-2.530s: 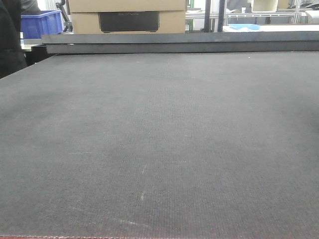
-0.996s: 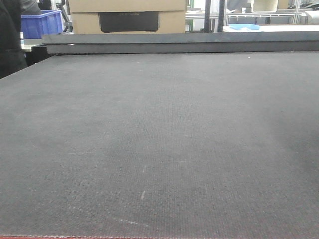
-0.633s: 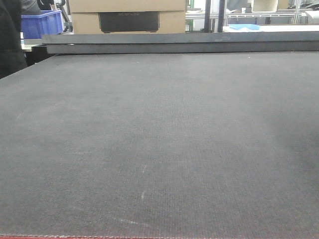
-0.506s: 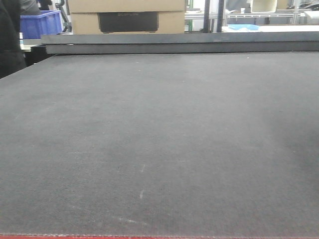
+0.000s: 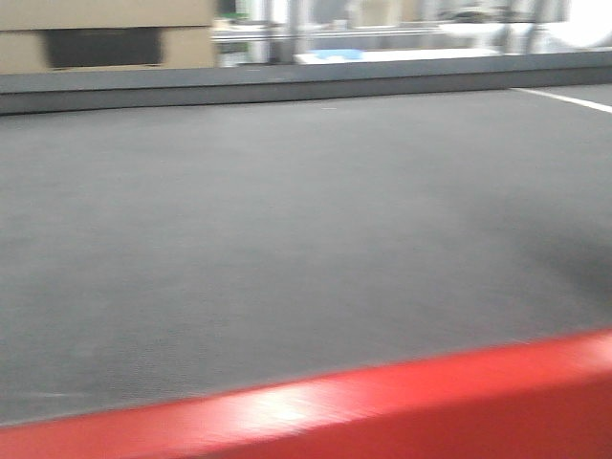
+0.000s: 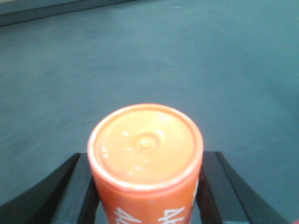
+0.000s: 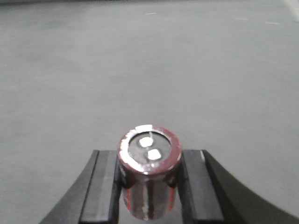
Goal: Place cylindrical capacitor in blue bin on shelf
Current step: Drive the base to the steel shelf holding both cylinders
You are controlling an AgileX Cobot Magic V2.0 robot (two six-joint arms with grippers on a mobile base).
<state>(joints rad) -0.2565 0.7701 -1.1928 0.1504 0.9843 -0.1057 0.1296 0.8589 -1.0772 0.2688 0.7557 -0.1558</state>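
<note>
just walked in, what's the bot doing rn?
Both arms are loaded. The left pincer is shut on an orange cylinder with white print, and the right pincer is shut on a dark red capacitor with its two terminals facing the camera. Both are held over the bare grey mat. The front view is blurred, and I can't make out a blue bin in it, so nothing is placed yet.
</note>
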